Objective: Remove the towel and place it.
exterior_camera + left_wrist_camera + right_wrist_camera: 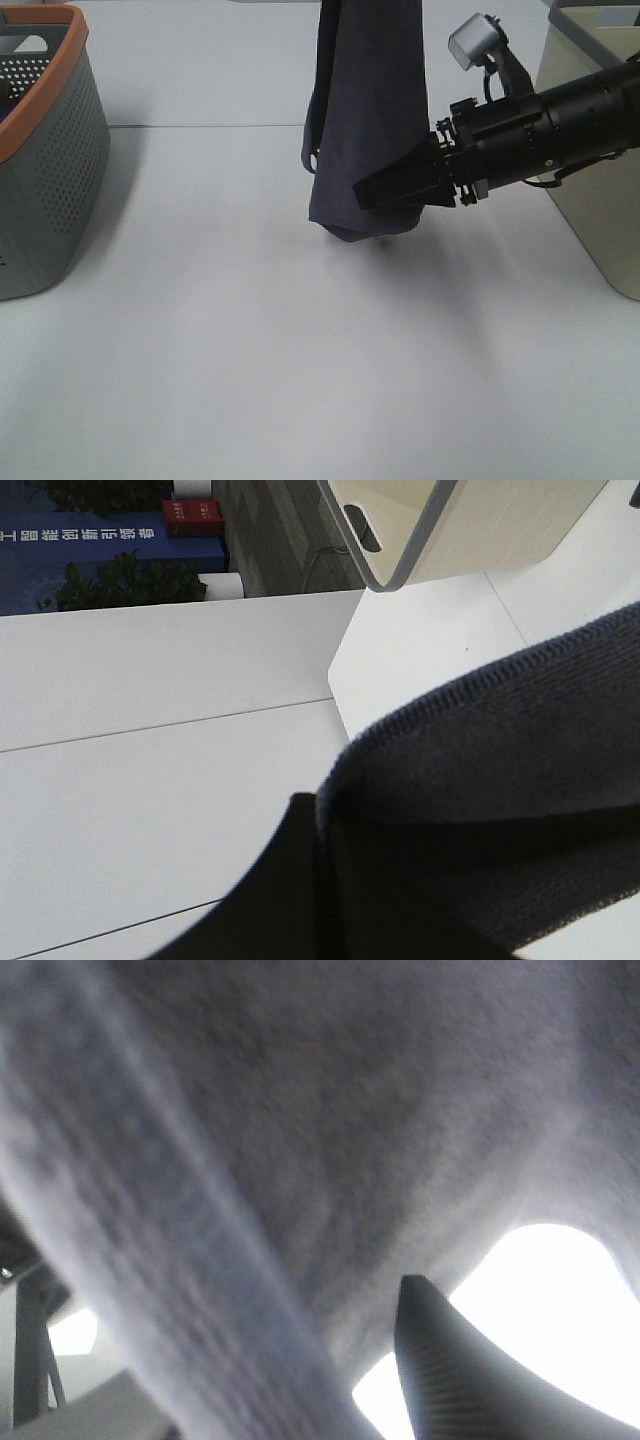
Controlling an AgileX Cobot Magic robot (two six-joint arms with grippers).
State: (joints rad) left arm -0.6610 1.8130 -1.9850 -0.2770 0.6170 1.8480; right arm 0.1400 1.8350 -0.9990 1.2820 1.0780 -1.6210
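Hanging above the middle of the table (250, 380), the towel (365, 110) is a dark navy-grey plush cloth that drops in one long, narrow fold from beyond the top of the high view. A small loop shows on its edge on the side toward the table's left end. Its lowest corner is bunched close over the table top; I cannot tell whether it touches.

The left hand (300, 890) is out of sight from the high camera. In its own wrist view, one black finger is pressed against the hemmed edge of the towel. The hand is clamped fully closed on the cloth, well above the table.

The right hand (362, 193) reaches in level from the table's right end on a thick black arm. Its dark, wedge-shaped fingers lie over the lower part of the towel. In the right wrist view, blurred grey cloth fills nearly everything, with one ribbed black finger (450, 1370) right beside it. I cannot tell whether this hand has closed on the cloth or only stands partly open against it.

A grey perforated basket (50, 180) with an orange rim stands at the table's left end. A cream-coloured bin (600, 220) stands at its right end.
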